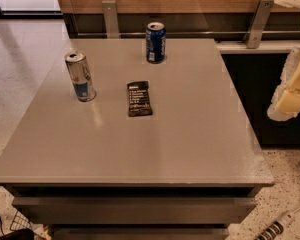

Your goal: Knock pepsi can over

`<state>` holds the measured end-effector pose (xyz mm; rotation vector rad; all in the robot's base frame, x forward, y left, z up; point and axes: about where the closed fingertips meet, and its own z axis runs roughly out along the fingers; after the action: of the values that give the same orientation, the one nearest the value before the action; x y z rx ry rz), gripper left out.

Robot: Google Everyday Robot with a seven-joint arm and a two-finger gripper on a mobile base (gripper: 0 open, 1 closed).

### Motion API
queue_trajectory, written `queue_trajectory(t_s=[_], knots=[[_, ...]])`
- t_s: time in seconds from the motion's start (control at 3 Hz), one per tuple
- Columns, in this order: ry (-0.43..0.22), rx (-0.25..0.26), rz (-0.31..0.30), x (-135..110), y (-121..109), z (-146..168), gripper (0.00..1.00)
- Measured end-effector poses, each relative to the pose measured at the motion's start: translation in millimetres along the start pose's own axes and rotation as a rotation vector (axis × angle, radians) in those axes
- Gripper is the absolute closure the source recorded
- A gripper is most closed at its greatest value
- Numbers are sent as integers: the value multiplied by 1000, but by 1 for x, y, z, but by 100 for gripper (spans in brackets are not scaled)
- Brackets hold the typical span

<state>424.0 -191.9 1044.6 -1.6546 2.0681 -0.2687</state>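
Dark blue aluminium pepsi can (155,42), silver top, stands upright at 12 o'clock on the grey tabletop (190,134), near the far edge. Slim silver-and-blue can (80,77) at 10 o'clock. Cream gripper (291,86) off-table at 3 o'clock, well apart; released. Judgement: rigid, smooth, probably light, tips readily; push high near the rim, no grasp needed
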Motion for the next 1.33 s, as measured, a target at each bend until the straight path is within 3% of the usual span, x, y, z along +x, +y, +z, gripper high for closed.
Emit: queue_trajectory(t_s=[0.33,0.67,1.0,1.33], knots=[[0,0,0,0,0,0,0],[-36,50,40,7,-11,-1,0],[-136,114,144,31,-40,15,0],[-338,194,228,35,-97,42,0]])
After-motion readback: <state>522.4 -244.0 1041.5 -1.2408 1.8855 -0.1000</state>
